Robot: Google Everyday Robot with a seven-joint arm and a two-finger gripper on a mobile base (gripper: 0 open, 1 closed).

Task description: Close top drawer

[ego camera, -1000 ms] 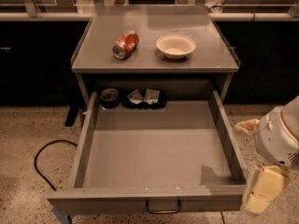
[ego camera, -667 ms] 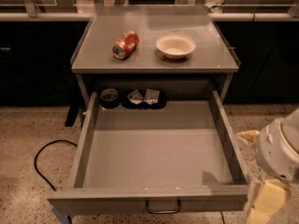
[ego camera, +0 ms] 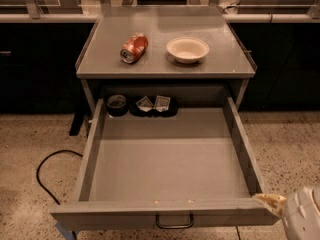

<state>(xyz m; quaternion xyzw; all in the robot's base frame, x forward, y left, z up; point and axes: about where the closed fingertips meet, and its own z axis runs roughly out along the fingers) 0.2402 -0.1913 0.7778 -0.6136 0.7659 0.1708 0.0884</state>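
Your gripper has dropped to the lower right corner, spread wide, its white wrist [ego camera: 303, 215] beside the wide-open top drawer [ego camera: 170, 159], probably readying a push.

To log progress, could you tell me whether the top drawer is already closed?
No, the top drawer stands pulled far out, with the pincer low by its front right corner.

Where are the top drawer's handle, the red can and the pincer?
wide grey metal top drawer's dark loop handle [ego camera: 174, 227], camera view, lower bar.
crushed red metal can [ego camera: 134, 48], camera view, its side.
pincer [ego camera: 271, 202], camera view, tan tip, bottom right.
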